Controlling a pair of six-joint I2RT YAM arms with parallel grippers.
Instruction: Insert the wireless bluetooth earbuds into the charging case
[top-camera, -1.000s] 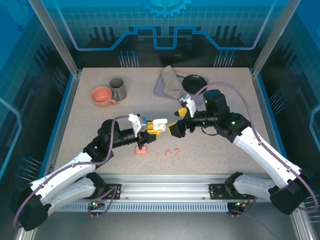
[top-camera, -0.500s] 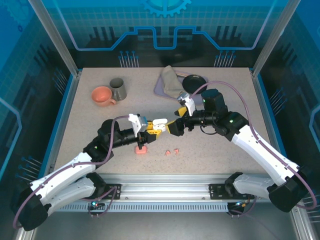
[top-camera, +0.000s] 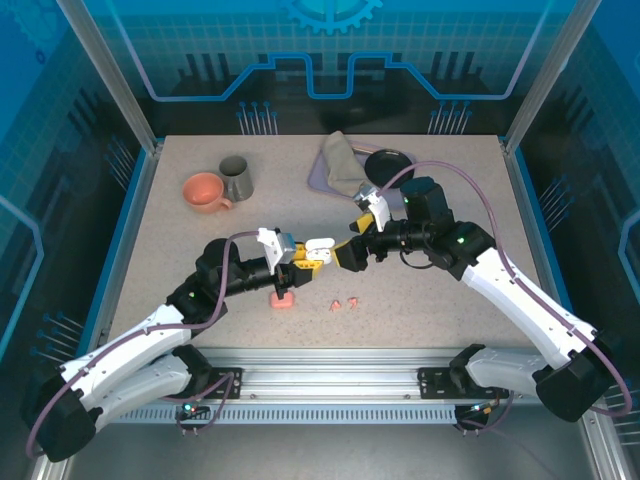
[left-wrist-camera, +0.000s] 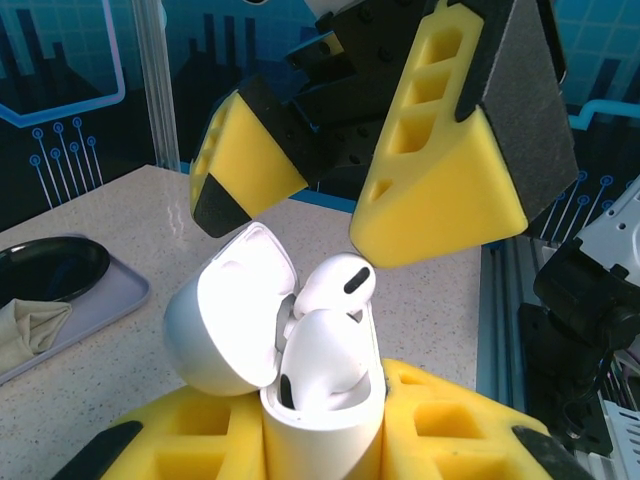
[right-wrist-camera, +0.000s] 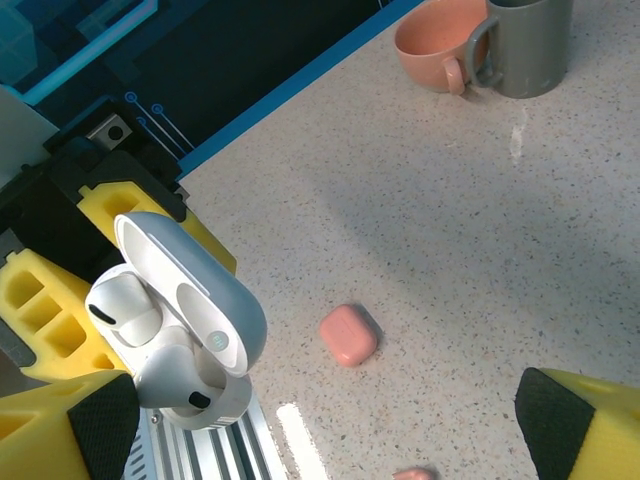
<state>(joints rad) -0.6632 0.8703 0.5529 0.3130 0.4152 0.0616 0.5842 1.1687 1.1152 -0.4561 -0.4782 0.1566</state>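
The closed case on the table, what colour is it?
That case is salmon pink; clearest in the right wrist view.

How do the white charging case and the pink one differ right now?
The white case is clamped upright in the left gripper; the pink case lies free on the table. The white case is open, with white earbuds inside; the pink case is closed. Both are small, rounded pebble shapes.
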